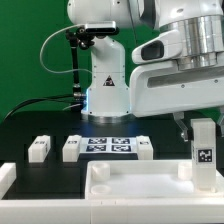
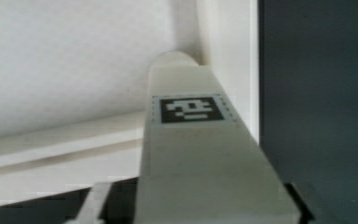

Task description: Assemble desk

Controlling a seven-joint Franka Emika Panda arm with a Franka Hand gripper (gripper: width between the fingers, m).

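My gripper (image 1: 201,124) is shut on a white block leg (image 1: 205,152) with a black-and-white tag and holds it upright over the desk panel's end on the exterior view's right. The white panel (image 1: 120,186) lies flat at the front, raised rim up. I cannot tell whether the leg's lower end touches the panel. Three more legs lie on the black table behind the panel: one (image 1: 38,148) on the exterior view's left, one (image 1: 72,148) beside it, and one (image 1: 143,149) further right. In the wrist view the held leg (image 2: 202,150) fills the middle, over the panel's rim (image 2: 69,140).
The marker board (image 1: 108,146) lies between the second and third loose legs. The robot's white base (image 1: 105,90) stands behind it, before a green backdrop. A white block (image 1: 5,178) sits at the front on the exterior view's left. In the wrist view, black table (image 2: 318,100) shows beside the panel.
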